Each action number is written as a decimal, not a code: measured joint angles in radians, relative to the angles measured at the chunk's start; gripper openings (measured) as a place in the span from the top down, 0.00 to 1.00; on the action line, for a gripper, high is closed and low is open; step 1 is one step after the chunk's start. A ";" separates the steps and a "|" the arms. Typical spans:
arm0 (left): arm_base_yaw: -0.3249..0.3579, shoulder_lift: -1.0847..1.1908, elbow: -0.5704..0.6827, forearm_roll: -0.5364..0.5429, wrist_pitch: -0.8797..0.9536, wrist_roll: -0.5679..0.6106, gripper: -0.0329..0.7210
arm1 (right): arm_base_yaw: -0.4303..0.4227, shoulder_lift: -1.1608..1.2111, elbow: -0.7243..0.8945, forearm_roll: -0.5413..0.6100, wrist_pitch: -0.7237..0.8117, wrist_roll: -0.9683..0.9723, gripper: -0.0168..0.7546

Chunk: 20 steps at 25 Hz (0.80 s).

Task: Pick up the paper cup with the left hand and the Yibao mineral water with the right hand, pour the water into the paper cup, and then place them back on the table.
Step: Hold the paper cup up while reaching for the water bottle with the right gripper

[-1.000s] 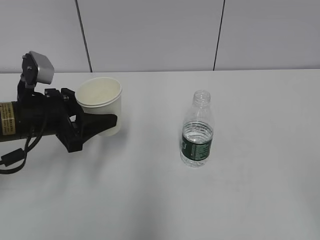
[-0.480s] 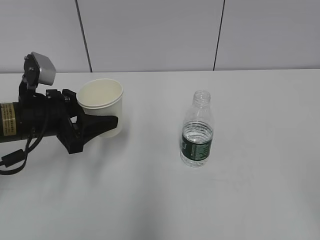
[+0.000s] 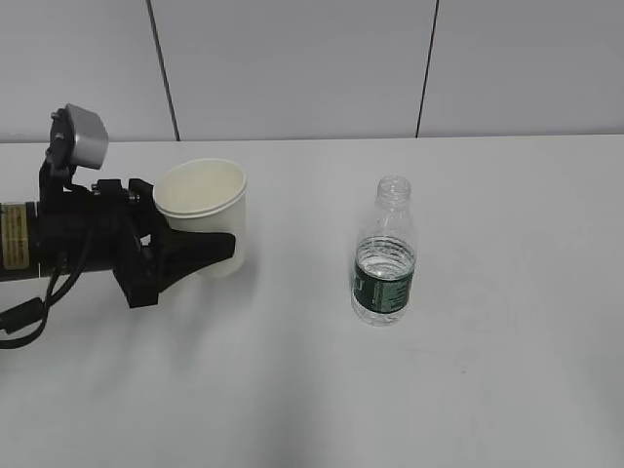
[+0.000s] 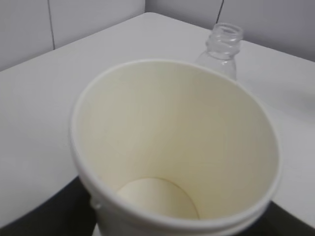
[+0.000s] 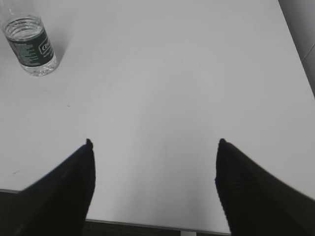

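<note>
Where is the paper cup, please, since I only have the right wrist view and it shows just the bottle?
Observer: The paper cup is left of the Yibao mineral water, apart from it. The left hand has its jaws closed around the cup.
Operator: Thank you. Is there anything in the cup?
Observer: No. The left wrist view looks straight in, and the bottom is bare.
Operator: Is the bottle's cap on?
Observer: No. The threaded neck is open.

Black cylindrical left hand (image 3: pixel 185 252), yellow sticker, grey box camera, looping black cable, black two-finger tool.
</note>
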 joint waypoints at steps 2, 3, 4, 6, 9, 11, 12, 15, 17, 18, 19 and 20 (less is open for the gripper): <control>0.000 0.000 0.000 0.016 -0.027 0.000 0.38 | 0.000 0.000 0.000 0.000 0.000 0.000 0.21; 0.000 0.000 0.000 0.024 -0.033 0.000 0.38 | 0.000 0.000 0.000 0.000 0.000 0.000 0.21; 0.000 0.000 0.000 0.031 -0.035 0.000 0.38 | 0.000 0.000 0.000 0.000 0.000 0.000 0.21; 0.000 0.000 0.000 0.036 -0.035 0.000 0.38 | 0.000 0.000 0.000 0.000 0.000 0.000 0.21; -0.001 0.000 0.000 0.040 -0.036 0.000 0.38 | 0.000 0.000 0.000 0.000 0.000 0.000 0.21; -0.001 0.000 0.000 0.040 -0.036 0.000 0.38 | 0.000 0.000 0.000 0.000 0.000 0.000 0.21; -0.001 0.000 0.000 0.041 -0.036 0.000 0.38 | 0.000 0.000 0.000 0.000 0.000 0.000 0.21; -0.001 0.000 0.000 0.050 -0.035 0.000 0.38 | 0.000 0.000 0.000 0.000 0.000 0.000 0.21; -0.001 0.000 0.000 0.055 -0.025 0.000 0.38 | 0.000 0.000 0.000 0.000 0.000 0.000 0.21; -0.001 0.000 0.000 0.056 -0.020 0.000 0.38 | 0.000 0.000 0.000 0.000 0.000 0.000 0.21; -0.001 0.000 0.000 0.056 -0.016 0.000 0.38 | 0.000 0.000 0.000 0.000 0.000 0.000 0.21; -0.001 0.000 0.000 0.057 -0.014 0.000 0.38 | 0.000 0.000 0.000 0.000 0.000 0.000 0.21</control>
